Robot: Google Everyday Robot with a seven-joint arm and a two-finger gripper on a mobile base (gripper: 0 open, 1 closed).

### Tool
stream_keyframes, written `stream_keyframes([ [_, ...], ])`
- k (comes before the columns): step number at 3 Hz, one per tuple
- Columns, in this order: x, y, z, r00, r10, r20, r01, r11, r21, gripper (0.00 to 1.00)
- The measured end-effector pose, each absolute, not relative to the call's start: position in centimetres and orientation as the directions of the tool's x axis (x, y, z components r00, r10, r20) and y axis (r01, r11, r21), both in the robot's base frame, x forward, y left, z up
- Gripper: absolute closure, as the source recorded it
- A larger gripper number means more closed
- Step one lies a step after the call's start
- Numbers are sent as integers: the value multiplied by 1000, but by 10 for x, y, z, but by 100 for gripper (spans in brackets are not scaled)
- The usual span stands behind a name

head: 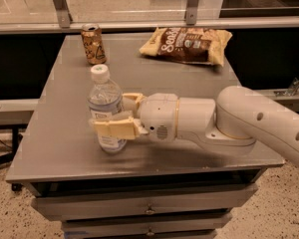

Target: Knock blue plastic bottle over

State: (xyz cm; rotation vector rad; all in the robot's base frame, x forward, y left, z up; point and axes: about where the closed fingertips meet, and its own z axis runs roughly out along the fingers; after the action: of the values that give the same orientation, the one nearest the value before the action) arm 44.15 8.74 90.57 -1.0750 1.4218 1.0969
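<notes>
In the camera view we see a small clear bluish plastic water bottle (103,96) with a white screw cap (99,72) standing upright on the grey metal desk (60,138), toward its front left corner; the white-armed gripper (111,114) reaches in low from the desk's right edge and sits at the bottle's lower half; its jaws are closing with the bottle between them; one cream finger (117,128) crosses the front of the pale label, the other (133,99) shows behind the bottle; we cannot tell whether either presses on it. A short brown-gold drink can (93,44) stands near the back left corner; a brown and yellow crinkled snack bag (185,44) lies flat toward the back right corner; both are well apart from the gripper.
</notes>
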Motion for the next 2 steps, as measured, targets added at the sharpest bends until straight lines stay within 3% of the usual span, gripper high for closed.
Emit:
stream_keyframes([
  [1,460,67,916,-63,-109,-992,-975,218,38,88],
  [2,483,43,937,7,-212,-977,-973,222,-55,100],
])
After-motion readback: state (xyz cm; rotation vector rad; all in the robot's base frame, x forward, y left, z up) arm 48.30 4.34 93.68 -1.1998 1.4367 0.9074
